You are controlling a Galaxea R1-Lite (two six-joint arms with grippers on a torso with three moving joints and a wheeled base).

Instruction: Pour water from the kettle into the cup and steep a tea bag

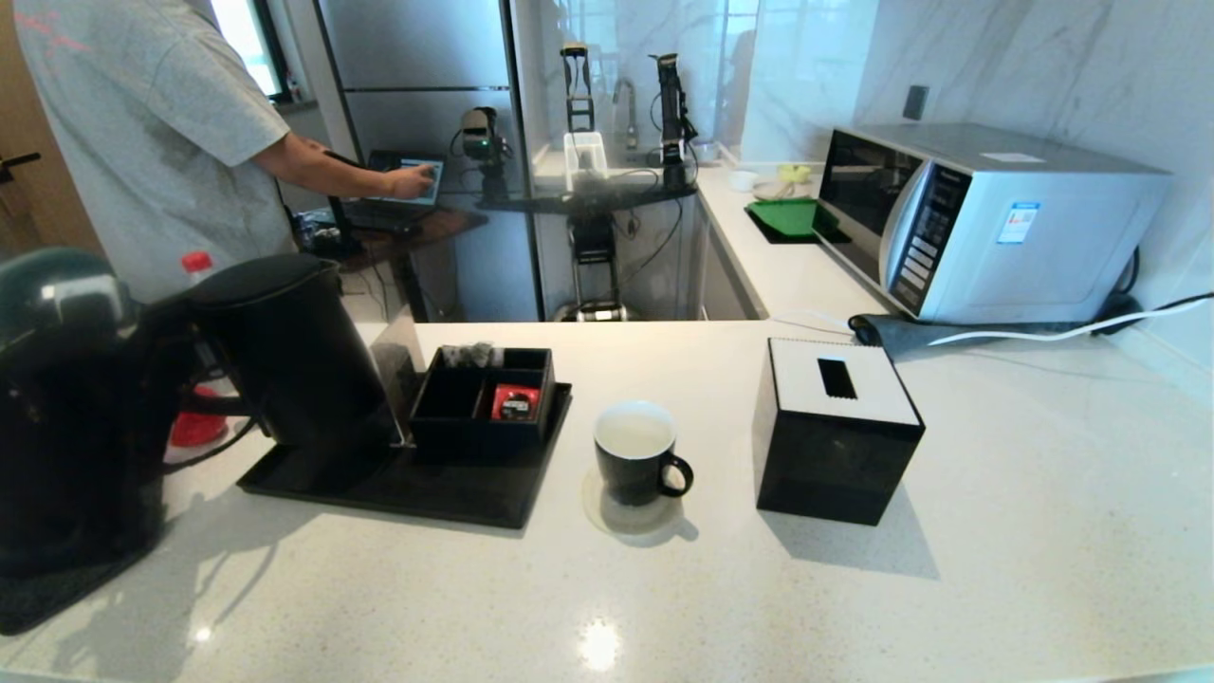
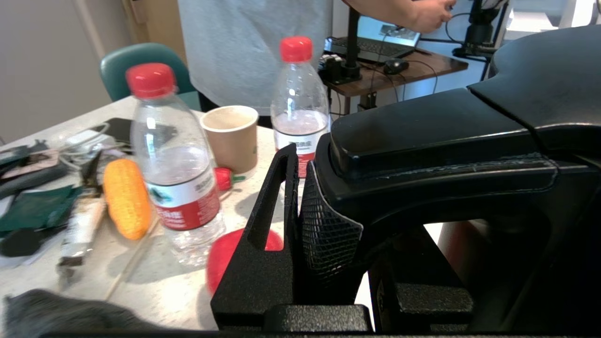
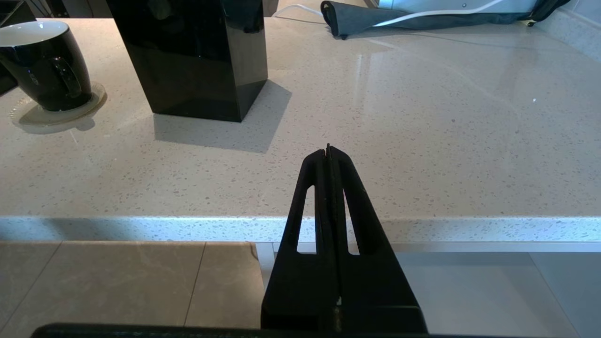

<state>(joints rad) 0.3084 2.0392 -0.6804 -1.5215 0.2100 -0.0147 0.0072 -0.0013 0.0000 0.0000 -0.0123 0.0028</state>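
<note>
Your left hand point(image 2: 300, 211) grips the kettle point(image 1: 285, 351) handle near the worktop's left edge; the cup point(image 1: 635, 463) awaits water and tea bag.

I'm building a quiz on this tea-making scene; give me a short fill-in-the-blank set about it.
1. The left gripper is closed on the ____ of the kettle.
2. The cup stands between the black tray and the black ____ box.
3. The right gripper hangs in front of the counter's edge with its fingers ____.

Missing words: handle; tissue; shut
</note>
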